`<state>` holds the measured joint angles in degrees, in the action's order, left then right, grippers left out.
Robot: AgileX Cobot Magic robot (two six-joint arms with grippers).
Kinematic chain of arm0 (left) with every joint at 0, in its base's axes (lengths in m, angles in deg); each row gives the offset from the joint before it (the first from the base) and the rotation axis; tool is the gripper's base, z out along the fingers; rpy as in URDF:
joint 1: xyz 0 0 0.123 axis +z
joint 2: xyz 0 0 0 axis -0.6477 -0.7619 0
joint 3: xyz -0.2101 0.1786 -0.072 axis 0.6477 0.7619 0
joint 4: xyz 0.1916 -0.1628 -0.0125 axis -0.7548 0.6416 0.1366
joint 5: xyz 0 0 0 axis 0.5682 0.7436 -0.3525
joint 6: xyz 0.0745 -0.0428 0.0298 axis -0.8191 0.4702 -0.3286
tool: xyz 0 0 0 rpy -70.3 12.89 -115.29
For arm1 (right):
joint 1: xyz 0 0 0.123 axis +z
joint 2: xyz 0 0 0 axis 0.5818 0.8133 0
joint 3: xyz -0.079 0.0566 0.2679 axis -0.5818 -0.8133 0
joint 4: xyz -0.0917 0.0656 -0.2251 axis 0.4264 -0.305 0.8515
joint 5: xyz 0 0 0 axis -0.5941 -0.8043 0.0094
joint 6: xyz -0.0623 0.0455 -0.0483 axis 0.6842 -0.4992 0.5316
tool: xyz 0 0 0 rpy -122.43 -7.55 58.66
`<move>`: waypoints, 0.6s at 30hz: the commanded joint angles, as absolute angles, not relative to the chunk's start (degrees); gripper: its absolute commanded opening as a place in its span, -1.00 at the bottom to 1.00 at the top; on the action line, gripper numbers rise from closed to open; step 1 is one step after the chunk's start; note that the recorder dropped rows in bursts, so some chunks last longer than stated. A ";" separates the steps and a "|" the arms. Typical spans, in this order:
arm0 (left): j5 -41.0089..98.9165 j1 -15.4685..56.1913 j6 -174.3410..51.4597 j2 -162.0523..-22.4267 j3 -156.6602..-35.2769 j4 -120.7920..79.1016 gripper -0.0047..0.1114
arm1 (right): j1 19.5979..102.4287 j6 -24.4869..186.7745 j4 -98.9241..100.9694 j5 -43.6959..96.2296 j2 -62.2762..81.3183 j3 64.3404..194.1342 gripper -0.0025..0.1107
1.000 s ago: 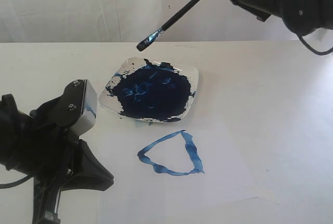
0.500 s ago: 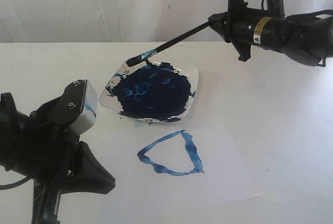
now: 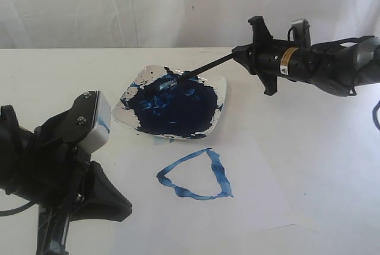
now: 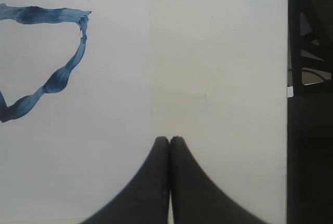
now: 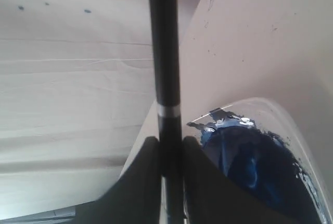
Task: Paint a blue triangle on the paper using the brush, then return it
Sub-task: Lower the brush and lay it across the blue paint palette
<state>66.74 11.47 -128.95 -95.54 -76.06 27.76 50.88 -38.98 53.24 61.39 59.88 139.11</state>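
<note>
right gripper (image 5: 169, 153) clamped on thin black paintbrush (image 3: 205, 66) | tip in navy paint (image 3: 178, 110), far edge of square white plate (image 3: 222, 92) | left gripper (image 4: 169, 141) fingers together

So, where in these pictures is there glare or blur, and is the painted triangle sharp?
Exterior view: the bare left rim of the plate shines white; the blue triangle is sharp. Left wrist view: the triangle is crisp, the left gripper a soft dark shape. Right wrist view: the right gripper is blurred, the brush it clamps sharper.
</note>
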 commanded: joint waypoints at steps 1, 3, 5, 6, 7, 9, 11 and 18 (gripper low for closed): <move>68.26 11.11 -128.71 -95.09 -76.05 29.22 -0.92 | 50.56 -39.34 53.38 62.34 61.10 139.52 -0.96; 68.26 11.11 -128.71 -95.09 -76.05 29.22 -0.92 | 50.56 -39.34 52.28 62.72 62.38 139.52 -0.96; 68.35 11.11 -128.71 -95.09 -76.05 29.22 -0.92 | 50.56 -39.34 51.65 64.06 63.20 139.52 -0.96; 68.40 11.11 -128.71 -95.09 -76.05 29.22 -0.92 | 50.56 -39.34 51.55 64.31 63.52 139.52 -0.96; 68.40 11.11 -128.71 -95.09 -76.05 29.22 -0.92 | 50.56 -39.34 51.55 64.70 63.85 139.52 -0.96; 68.40 11.11 -128.71 -95.09 -76.05 29.22 -0.92 | 50.56 -39.34 51.55 64.99 64.14 139.52 -0.96; 68.40 11.11 -128.71 -95.09 -76.05 29.22 -0.92 | 50.56 -39.34 51.55 64.73 64.23 139.52 -0.96; 68.40 11.11 -128.71 -95.09 -76.05 29.22 -0.92 | 50.56 -39.34 51.55 60.17 64.23 139.52 -0.96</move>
